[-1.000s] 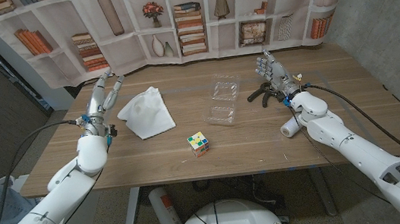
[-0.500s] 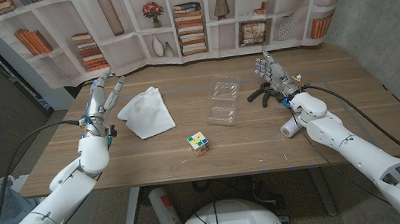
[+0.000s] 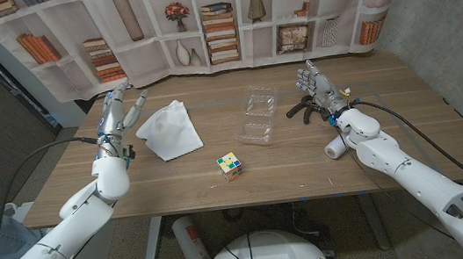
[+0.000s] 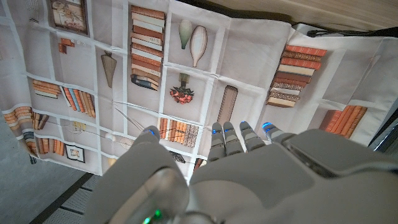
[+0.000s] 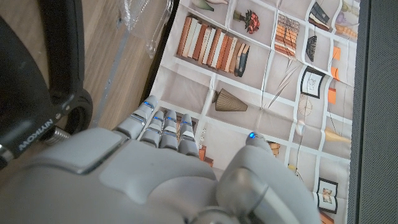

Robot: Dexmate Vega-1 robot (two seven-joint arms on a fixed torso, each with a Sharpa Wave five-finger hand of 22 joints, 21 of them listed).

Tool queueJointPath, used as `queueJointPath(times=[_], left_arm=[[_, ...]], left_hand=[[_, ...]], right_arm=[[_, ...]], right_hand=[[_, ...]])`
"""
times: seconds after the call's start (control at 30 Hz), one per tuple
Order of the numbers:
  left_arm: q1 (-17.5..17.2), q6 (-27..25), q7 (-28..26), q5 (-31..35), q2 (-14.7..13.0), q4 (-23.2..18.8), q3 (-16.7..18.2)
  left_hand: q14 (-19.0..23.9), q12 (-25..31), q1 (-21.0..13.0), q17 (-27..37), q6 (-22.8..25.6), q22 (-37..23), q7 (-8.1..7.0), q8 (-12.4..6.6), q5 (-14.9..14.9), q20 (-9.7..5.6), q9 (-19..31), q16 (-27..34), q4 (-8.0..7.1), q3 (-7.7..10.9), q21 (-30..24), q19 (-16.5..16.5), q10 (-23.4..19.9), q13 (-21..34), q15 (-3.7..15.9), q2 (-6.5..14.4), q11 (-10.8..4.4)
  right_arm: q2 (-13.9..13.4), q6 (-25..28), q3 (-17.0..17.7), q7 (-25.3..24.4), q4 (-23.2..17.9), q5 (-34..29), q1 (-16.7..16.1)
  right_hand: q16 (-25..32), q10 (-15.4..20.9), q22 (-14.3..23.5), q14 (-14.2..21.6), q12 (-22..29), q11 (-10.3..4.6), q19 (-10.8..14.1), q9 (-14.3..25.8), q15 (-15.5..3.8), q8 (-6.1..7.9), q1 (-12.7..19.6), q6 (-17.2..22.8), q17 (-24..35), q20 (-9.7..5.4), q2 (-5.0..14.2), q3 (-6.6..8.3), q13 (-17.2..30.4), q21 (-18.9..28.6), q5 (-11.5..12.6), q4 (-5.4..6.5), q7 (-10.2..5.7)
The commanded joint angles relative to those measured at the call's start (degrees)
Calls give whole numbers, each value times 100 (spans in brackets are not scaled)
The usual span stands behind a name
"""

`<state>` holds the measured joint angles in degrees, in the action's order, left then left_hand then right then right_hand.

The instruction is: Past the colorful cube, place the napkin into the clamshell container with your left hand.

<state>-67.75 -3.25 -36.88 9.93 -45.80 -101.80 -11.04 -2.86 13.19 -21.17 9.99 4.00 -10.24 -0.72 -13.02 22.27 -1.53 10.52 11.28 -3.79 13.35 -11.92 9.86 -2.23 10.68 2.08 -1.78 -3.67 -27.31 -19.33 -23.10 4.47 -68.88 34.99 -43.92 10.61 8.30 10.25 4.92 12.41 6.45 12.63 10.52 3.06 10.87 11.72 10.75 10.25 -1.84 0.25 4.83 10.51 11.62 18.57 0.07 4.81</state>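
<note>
The reach has not begun: the left hand [image 3: 119, 112] holds nothing, fingers [image 3: 138, 99] spread and raised. The napkin [image 3: 170, 130] lies on the bench [image 3: 289, 167] just beside those fingers, toward the clamshell container [image 3: 257, 117]. Next, I judge, it must lower and pinch the cloth, then carry it past the colorful cube [image 3: 230, 166].

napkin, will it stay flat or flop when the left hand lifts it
The white napkin already lies rumpled with folds, so it will likely droop and bunch from wherever the left hand pinches it. It looks thin and light, so it probably lifts easily. Trailing corners could brush the colorful cube or catch the clear clamshell container rim.
</note>
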Motion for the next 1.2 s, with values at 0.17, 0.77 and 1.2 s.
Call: queueJointPath(times=[0.17,0.77,1.2], left_arm=[[-53,-566,86,141,-166,-257,-86],[-153,-1132,340,14,-345,-599,-70],[-175,-1647,560,-92,-490,-840,-62]], left_hand=[[9,-18,-99,26,30,-12,-37,9,53,98,24,-2,60,13,-15,100,-39,14,82,-28,-35],[37,-117,-415,36,-64,-12,-112,119,221,1270,35,-35,273,-82,-130,-461,23,22,41,-213,-41],[198,-128,-580,42,-133,-24,-122,145,256,1347,40,4,389,-126,-200,-780,34,28,-131,-321,-1]], right_arm=[[-66,-16,38,-9,-105,0,-43],[-143,-6,111,-97,-260,29,-158],[-171,53,107,-158,-411,7,-184]], right_hand=[[10,52,20,45,-1,-3,33,27,23,32,28,23,28,14,46,-5,28,0,-22,-6,-10],[9,58,21,46,-1,-7,19,27,23,35,29,28,27,27,54,-15,28,-9,-36,-11,-8],[8,50,22,45,-6,-8,0,27,21,36,30,31,27,44,59,-21,28,-17,-44,-14,-20]])
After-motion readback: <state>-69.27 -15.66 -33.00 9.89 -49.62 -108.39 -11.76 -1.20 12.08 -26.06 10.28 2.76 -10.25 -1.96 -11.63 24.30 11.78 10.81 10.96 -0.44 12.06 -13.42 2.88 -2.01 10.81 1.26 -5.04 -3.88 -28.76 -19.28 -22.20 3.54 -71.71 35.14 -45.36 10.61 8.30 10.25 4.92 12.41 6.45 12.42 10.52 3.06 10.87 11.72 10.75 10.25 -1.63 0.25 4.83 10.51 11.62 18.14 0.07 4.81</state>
